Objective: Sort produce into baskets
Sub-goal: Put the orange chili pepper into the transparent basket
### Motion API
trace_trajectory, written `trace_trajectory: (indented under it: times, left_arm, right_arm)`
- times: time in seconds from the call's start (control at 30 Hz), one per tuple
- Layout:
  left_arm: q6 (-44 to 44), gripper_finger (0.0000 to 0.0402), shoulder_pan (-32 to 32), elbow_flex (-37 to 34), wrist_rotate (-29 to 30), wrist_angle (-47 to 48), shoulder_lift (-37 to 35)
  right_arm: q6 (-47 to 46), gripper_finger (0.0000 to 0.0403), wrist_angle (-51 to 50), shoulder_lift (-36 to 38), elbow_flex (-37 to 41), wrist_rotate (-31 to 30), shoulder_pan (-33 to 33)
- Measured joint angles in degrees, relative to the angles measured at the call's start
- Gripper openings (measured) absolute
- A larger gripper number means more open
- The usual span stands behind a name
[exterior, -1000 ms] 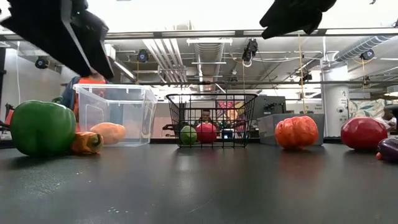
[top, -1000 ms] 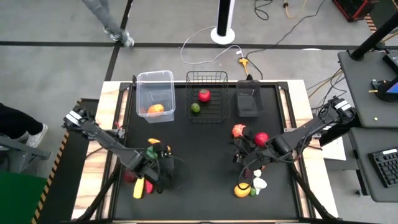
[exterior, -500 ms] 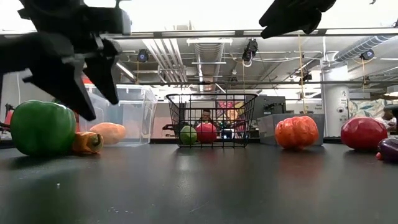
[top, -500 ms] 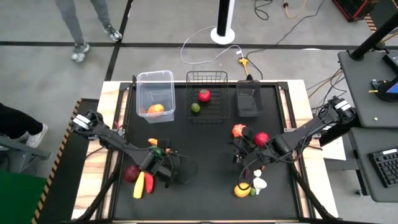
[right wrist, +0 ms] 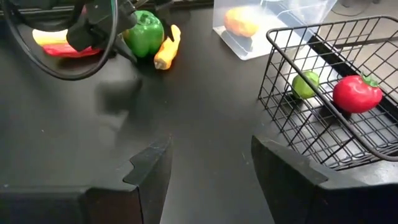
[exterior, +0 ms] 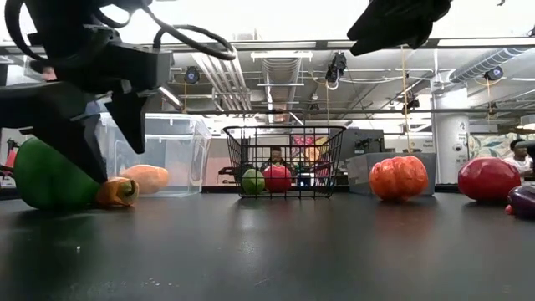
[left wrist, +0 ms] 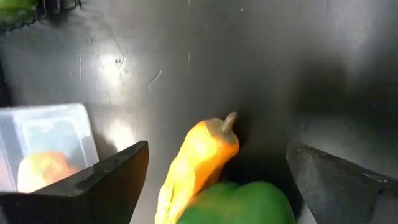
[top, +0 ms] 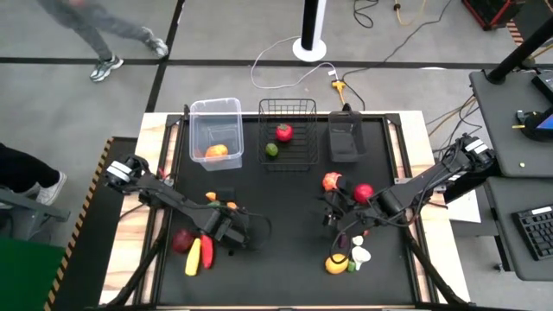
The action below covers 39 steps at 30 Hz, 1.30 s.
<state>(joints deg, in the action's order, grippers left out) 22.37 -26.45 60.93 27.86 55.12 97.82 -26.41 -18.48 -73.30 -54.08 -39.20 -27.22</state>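
A green bell pepper (exterior: 43,177) and a small orange pepper (left wrist: 198,155) lie side by side on the black table at the near left. My left gripper (left wrist: 217,177) is open. It is low over them, with one finger on either side of the pair, and I cannot tell whether a finger touches either. In the high view, my left gripper (top: 218,212) covers most of the green pepper. My right gripper (right wrist: 208,165) is open and empty. It hangs above the table's middle right, near an orange-red fruit (top: 331,181) and a red fruit (top: 363,192).
At the far edge stand a clear tub (top: 214,111) holding an orange fruit, a wire basket (top: 288,105) holding a red and a green fruit, and a dark bin (top: 344,138). Red and yellow produce (top: 193,250) lies near left, and more (top: 346,257) near right. A person walks beyond the table.
My left gripper has come down from high over the table's near left. Its fingers now stand on either side of the green and orange peppers. The peppers have stayed in place. The person beyond the table has walked on.
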Motion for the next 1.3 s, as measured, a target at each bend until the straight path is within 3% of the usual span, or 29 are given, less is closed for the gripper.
trace_trajectory:
  times: [0.33,0.83,1.3]
  left_arm:
    - [-3.25,0.0349,3.41,-0.50,0.00,-1.31,1.56]
    - [-5.19,0.0310,3.57,-0.74,-0.44,-1.53,5.59]
    - [-4.92,0.0201,4.50,-2.58,-3.73,-3.86,5.75]
  right_arm:
    - [0.02,0.0210,0.13,0.00,0.11,0.00,0.00]
    - [0.04,0.0210,0.26,-0.02,0.34,0.00,0.00]
    - [0.00,0.0210,0.81,-0.02,0.66,0.02,0.00]
